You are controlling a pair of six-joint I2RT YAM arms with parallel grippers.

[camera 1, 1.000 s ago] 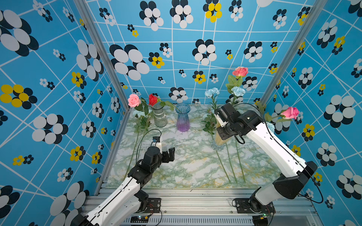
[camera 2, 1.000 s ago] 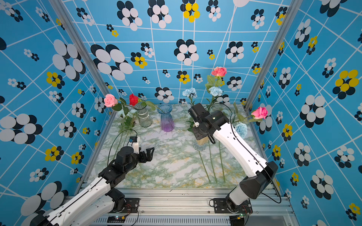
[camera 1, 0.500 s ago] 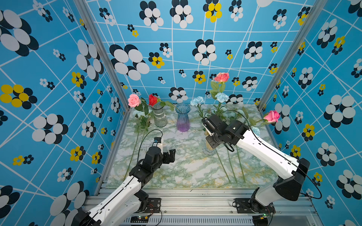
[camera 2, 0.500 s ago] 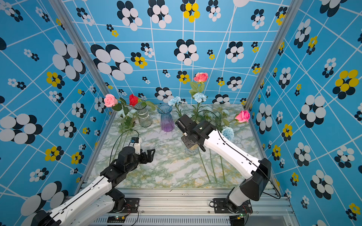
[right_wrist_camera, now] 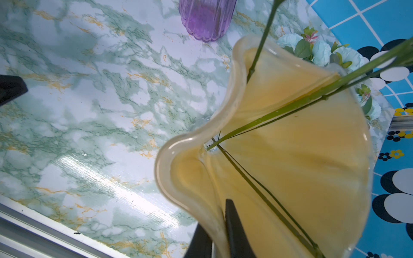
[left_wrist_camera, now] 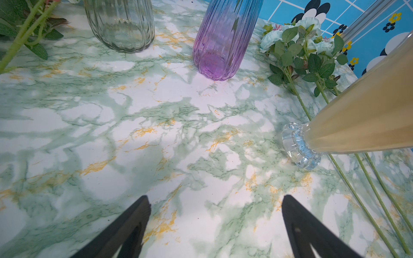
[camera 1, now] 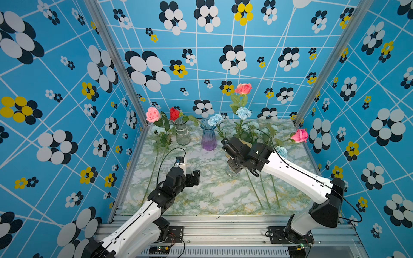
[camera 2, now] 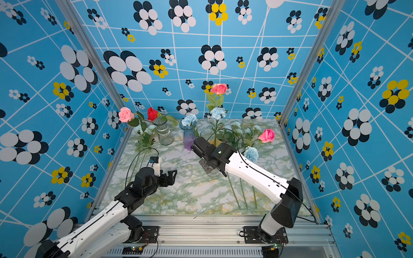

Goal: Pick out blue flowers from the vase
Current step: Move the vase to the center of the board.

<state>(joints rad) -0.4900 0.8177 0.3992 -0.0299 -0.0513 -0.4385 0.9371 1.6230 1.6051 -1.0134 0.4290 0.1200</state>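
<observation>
Here, right tool (right_wrist_camera: 215,223) pinching wavy amber vase (right_wrist_camera: 290,156) of ruffled blue flowers (camera 1: 243,112), left tool (left_wrist_camera: 215,201) wide.

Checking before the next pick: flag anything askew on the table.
The amber vase leans sharply to one side, unlike the upright purple vase. The right end effector is pinching its rim, which likely tips it.
</observation>
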